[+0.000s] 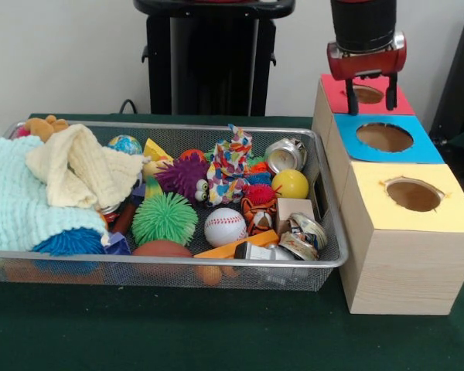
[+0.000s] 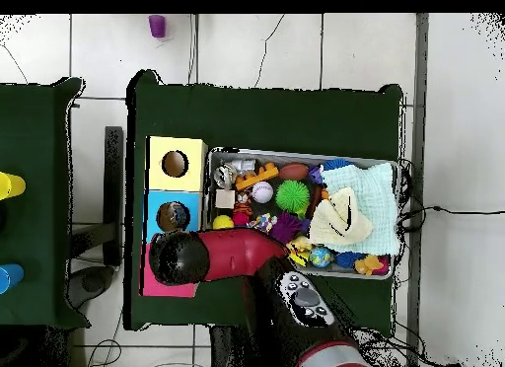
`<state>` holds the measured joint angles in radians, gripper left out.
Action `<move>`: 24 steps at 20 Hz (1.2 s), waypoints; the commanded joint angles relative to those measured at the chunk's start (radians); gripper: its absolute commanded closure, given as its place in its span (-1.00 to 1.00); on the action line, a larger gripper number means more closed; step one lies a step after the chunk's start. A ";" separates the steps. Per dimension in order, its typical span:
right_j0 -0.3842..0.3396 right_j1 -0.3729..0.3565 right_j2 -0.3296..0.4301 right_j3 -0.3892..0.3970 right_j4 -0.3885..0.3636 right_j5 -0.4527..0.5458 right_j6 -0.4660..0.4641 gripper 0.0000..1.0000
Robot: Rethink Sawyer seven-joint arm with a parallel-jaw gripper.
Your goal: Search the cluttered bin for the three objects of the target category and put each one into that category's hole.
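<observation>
The bin (image 1: 178,259) is a wide silver wire-mesh basket on the green table, full of clutter; it also shows in the overhead view (image 2: 296,154). To its right stand three wooden boxes in a row, each with a round hole: a red top (image 1: 336,97) at the back, a blue top (image 1: 383,137) in the middle and a yellow top (image 1: 414,193) nearest the camera. My gripper (image 1: 371,94) hangs just above the seam between the red and blue boxes, open, with nothing between its fingers. In the overhead view the arm's wrist (image 2: 176,256) covers the red box and hides the gripper.
In the bin lie crushed cans (image 1: 284,154), a baseball (image 1: 225,226), a yellow ball (image 1: 290,184), green (image 1: 165,219) and purple (image 1: 182,176) spiky balls, a small wooden block (image 1: 294,209), a light blue cloth (image 1: 15,201) and a cream cloth (image 1: 81,170). The pedestal (image 1: 213,58) stands behind.
</observation>
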<state>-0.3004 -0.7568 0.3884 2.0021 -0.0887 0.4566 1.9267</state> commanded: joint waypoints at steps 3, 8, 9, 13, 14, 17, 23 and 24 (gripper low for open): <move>0.097 0.039 -0.237 -0.321 -0.103 0.159 0.145 -1.00; 0.088 -0.001 -0.239 -0.312 -0.085 0.204 0.123 -1.00; 0.082 -0.018 -0.237 -0.302 -0.077 0.218 0.116 -1.00; 0.063 -0.047 -0.236 -0.292 -0.069 0.237 0.082 -1.00; 0.061 -0.039 -0.237 -0.296 -0.072 0.234 0.076 -1.00; 0.057 -0.018 -0.245 -0.307 -0.089 0.221 0.061 -1.00; 0.079 -0.022 -0.287 -0.312 -0.135 0.226 0.034 -1.00; 0.087 -0.009 -0.299 -0.314 -0.149 0.208 0.038 -1.00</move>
<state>-0.2189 -0.7916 0.1383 1.7367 -0.1554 0.5842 1.9267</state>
